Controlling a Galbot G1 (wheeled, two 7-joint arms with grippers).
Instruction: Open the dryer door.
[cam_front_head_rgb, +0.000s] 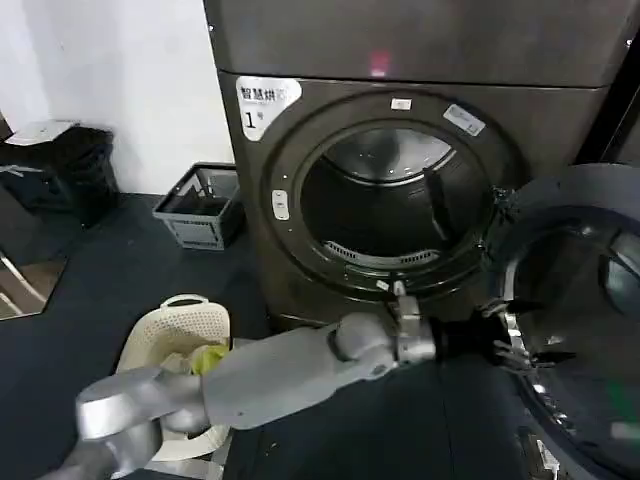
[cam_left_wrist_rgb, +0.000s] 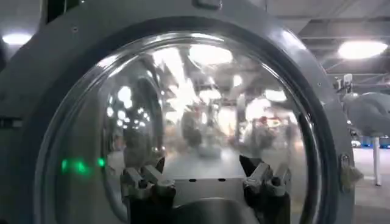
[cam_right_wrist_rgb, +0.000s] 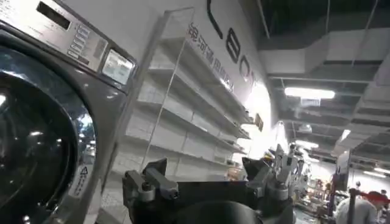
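Chrome-ringed dryer door (cam_front_head_rgb: 585, 330) swung open, left gripper (cam_front_head_rgb: 520, 335) fingers (cam_left_wrist_rgb: 141, 181) spread, just beside glass

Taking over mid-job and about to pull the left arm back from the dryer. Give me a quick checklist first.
1. dryer door swung open to the right, drum opening exposed: ok.
2. left end effector at the door's inner face, fingers spread, gripping nothing: ok.
3. Contact between fingers and door glass: cannot tell.
4. Retreat path past the white basket beside the forearm: ok.
5. right end effector open, beside the neighbouring machine: ok.
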